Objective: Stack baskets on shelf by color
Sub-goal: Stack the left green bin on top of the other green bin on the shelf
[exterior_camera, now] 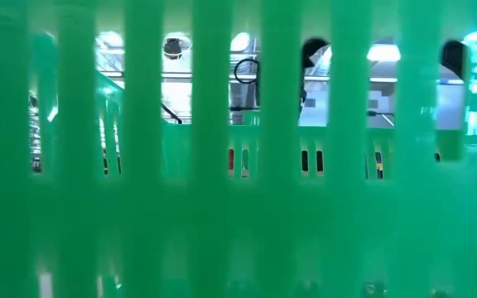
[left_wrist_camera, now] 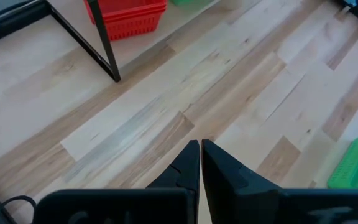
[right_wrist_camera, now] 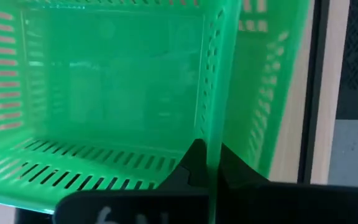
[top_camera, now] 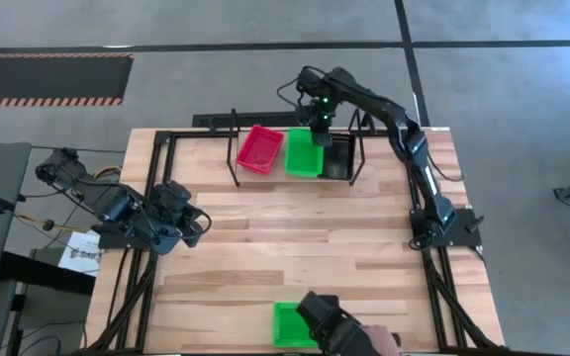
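The right end effector is clamped on the wall of a green basket at the upper centre of the high view, on the shelf. A red basket sits just left of it. The left end effector is held together at the left of the surface. Another green basket lies at the bottom edge, beside a person's hand.

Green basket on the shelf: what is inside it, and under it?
The green basket, gripped at its rim by the right gripper, looks empty inside. Another green basket lies under it on the shelf.
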You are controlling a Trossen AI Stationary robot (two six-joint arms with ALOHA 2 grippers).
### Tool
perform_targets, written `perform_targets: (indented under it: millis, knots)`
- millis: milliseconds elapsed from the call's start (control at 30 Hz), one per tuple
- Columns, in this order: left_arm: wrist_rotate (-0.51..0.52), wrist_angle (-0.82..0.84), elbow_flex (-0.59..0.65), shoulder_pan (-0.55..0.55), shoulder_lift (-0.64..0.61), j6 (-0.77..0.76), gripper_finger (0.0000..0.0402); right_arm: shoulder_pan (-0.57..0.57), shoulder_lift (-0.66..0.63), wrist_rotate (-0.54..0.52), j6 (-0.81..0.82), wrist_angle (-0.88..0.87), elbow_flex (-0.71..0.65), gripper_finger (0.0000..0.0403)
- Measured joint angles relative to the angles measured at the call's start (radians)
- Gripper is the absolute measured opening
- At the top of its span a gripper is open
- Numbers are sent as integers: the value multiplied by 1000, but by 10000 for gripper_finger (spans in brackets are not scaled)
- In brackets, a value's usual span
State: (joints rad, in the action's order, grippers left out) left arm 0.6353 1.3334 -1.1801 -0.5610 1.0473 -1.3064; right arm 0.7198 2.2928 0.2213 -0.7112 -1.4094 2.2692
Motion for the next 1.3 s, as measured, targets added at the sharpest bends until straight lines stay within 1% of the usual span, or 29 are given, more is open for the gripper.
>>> perform_targets:
  millis: [167,267,400,600,867,933,1100,1233,1300]
  knots:
    - [9,1,0,0,0,1,2,2,-5,-32,-5,31,4,3]
    - [14,3,0,0,0,2,2,2,-10,-50,-9,23,38,3]
    - [26,4,0,0,0,3,2,8,-10,-49,-9,38,86,3]
    - [54,4,0,0,0,2,2,27,-14,-44,-6,48,87,3]
    - [58,19,0,0,0,2,2,36,-16,-39,12,38,87,3]
    - [58,29,0,0,0,1,2,33,-16,-36,28,24,86,3]
    - [60,64,0,0,0,-39,2,8,-20,17,42,4,86,3]
    - [61,70,0,0,0,-45,2,-27,-33,20,59,-19,86,3]
    - [61,70,0,0,0,-44,2,-47,-46,2,53,-6,86,3]
